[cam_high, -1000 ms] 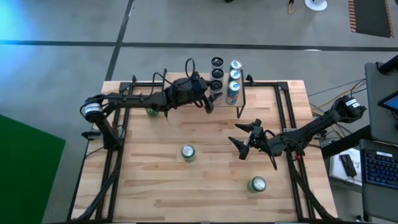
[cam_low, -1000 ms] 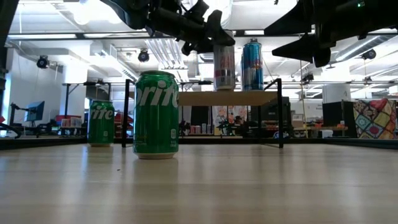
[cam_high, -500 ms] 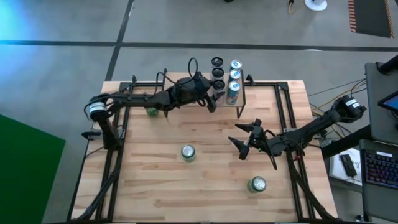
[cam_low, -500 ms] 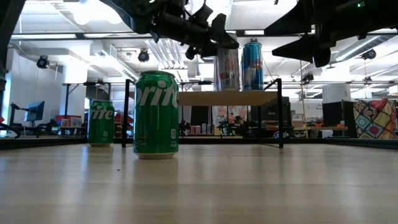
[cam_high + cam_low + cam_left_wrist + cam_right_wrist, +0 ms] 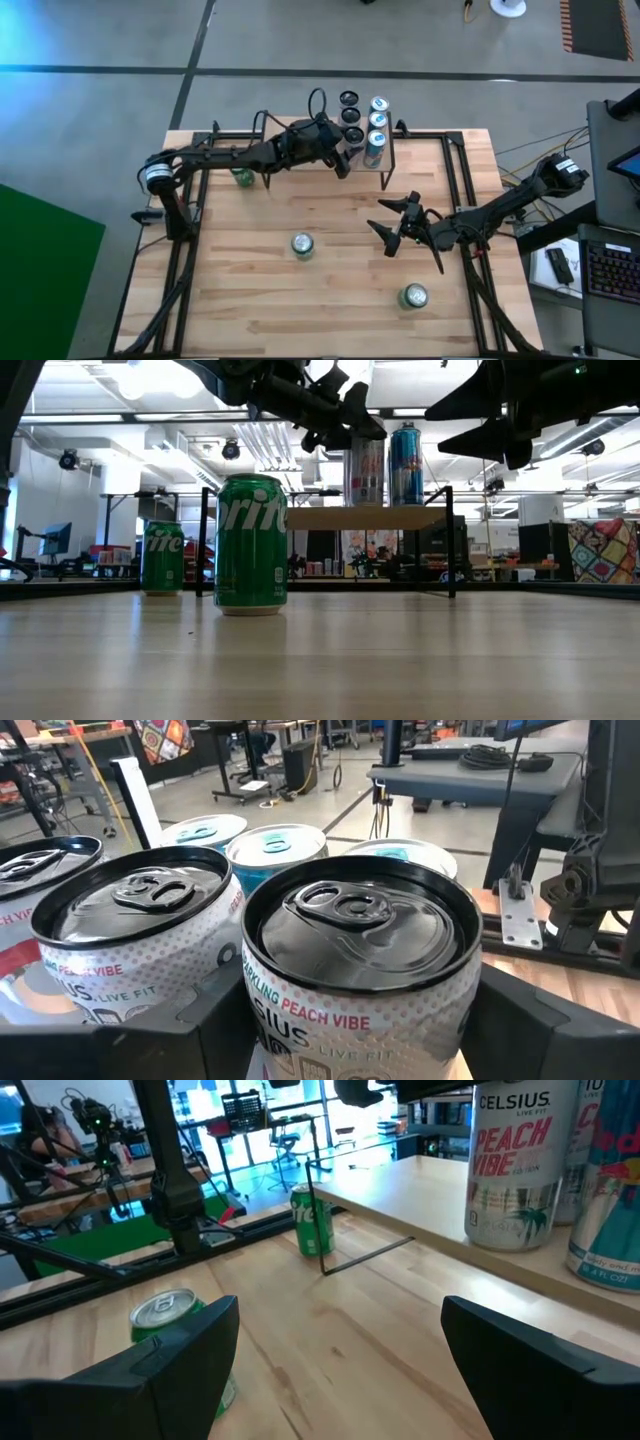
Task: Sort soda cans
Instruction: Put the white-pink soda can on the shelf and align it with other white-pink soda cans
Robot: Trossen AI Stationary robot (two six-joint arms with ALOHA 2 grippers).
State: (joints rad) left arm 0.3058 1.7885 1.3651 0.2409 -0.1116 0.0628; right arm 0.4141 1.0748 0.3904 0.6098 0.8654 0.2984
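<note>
Pale wooden planks make up the table top, with a small raised wooden shelf on thin black legs at its far edge. On that shelf stand six small cylindrical metal cans in two rows: three black-topped cans with white, dotted sides and, just beside them, three pale blue and silver cans. The left gripper is at the nearest black-topped can, its dark fingers pinching that can on either side while it stands on the shelf next to its neighbour.

Three green cans with silver tops stand on the table itself: one near the far left edge, partly under the left arm, one near the middle and one toward the near right. From table height, the middle green can shows large, with the far-left one behind it.

The right gripper hangs above the table's right half, fingers spread wide and holding nothing, between the shelf and the near-right green can.
</note>
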